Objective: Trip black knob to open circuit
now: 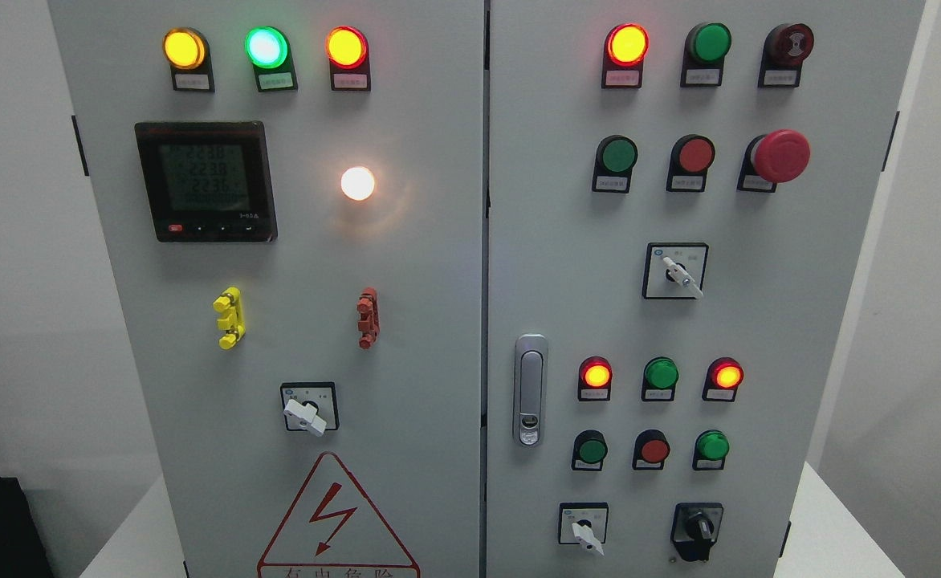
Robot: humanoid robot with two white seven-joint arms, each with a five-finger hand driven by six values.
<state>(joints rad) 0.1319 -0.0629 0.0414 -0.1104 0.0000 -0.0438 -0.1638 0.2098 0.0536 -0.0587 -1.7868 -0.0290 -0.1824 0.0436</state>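
No hand or arm in the head view, so can't tell how open either is or whether it holds anything. Step, as I judge it: pre-reach, nothing done yet.

Task's thing: black knob, bottom right of the right door, lowest row, just right of a white-handled switch. Its pointer looks about upright, maybe tilted slightly; exact setting too small to tell. Lamps lit across the panel, e.g. red lamp top of right door and green lamp on left door, so circuit prob. still closed.

Next move, my guess: bring a hand in low at the right, pinch the knob's raised bar w/ fingers, twist. Needs care, since the white switch sits near and green button is just above.

Writing: meter shows three rows of digits, approx 223.8 / 223.8 / 223.6, blurry. Warning triangle w/ red bolt, Chinese chars under it cut off by the frame. Small tags under lamps and buttons unreadable. No brand legible.
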